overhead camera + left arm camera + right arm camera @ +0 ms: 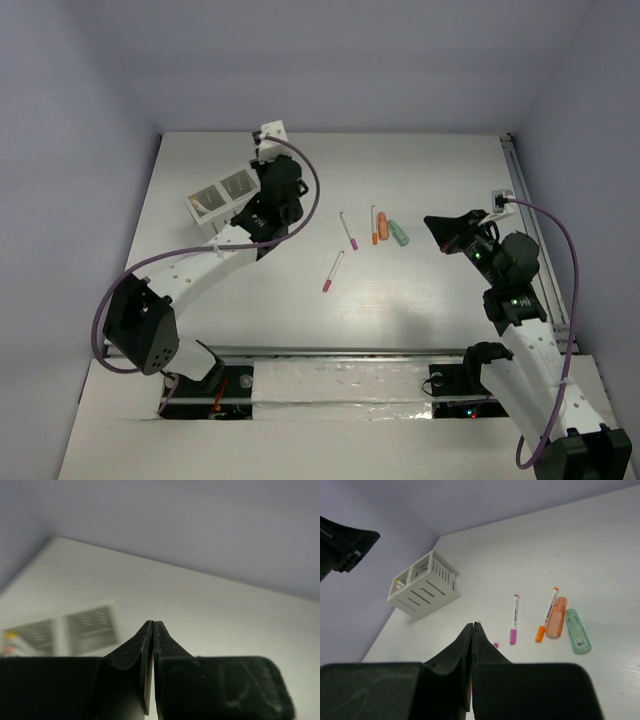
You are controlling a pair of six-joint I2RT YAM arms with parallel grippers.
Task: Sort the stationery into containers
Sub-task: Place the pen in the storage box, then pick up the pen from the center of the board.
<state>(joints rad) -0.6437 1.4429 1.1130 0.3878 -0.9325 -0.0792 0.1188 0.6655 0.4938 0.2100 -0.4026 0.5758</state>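
The white organiser box (222, 195) with slotted sides stands at the back left; it also shows in the right wrist view (425, 585) and, blurred, in the left wrist view (75, 627). A pen with a yellow end (398, 584) sits in one compartment. On the table lie a magenta-ended pen (348, 230), a pink-ended pen (333, 271), an orange-ended pen (374, 225), a stubby orange marker (381, 228) and a mint-green marker (398, 233). My left gripper (262, 152) is shut and empty beside the box's right end. My right gripper (432, 221) is shut and empty, right of the markers.
A metal rail (520, 200) runs along the table's right edge. Lilac walls enclose the back and both sides. The left arm's cable (310, 185) loops out towards the pens.
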